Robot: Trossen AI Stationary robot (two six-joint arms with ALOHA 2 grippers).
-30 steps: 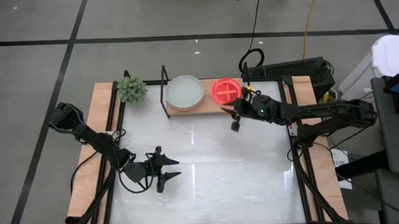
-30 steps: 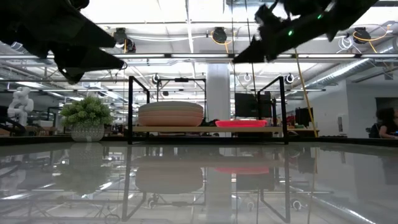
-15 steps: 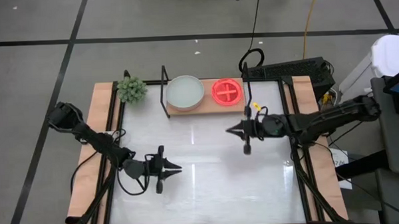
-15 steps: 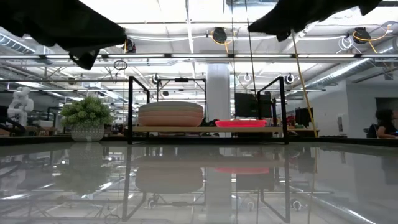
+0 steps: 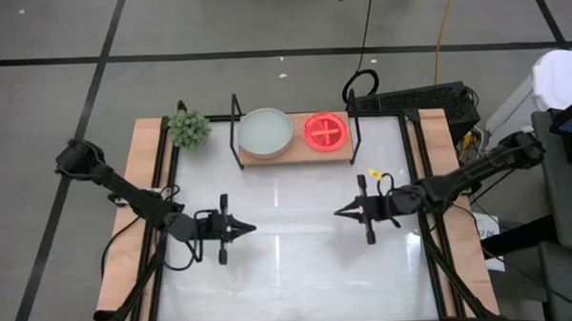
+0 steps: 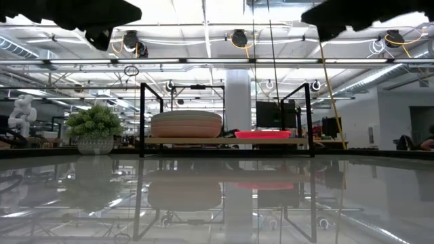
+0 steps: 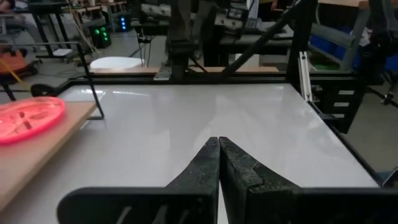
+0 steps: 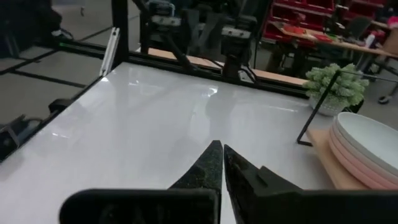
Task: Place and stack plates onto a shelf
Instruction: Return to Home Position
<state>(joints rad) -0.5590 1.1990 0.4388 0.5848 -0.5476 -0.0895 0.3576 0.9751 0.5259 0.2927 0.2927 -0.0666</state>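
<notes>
Now I am pulling right gripper (image 5: 341,213) back from shelf (image 5: 300,154) to mid-table, fingers pressed together, holding nothing. Left gripper (image 5: 248,228) likewise pressed together, empty, facing it. Grey plate pile (image 5: 265,131) and red plate pile (image 5: 325,131) sitting on shelf; judging stacking finished.

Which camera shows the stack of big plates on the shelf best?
The low view: the stack of big plates stands whole and side-on on the shelf, its layers visible. The high view shows only the pale top plate. The right wrist view cuts it off at the edge; the left wrist view misses it.
</notes>
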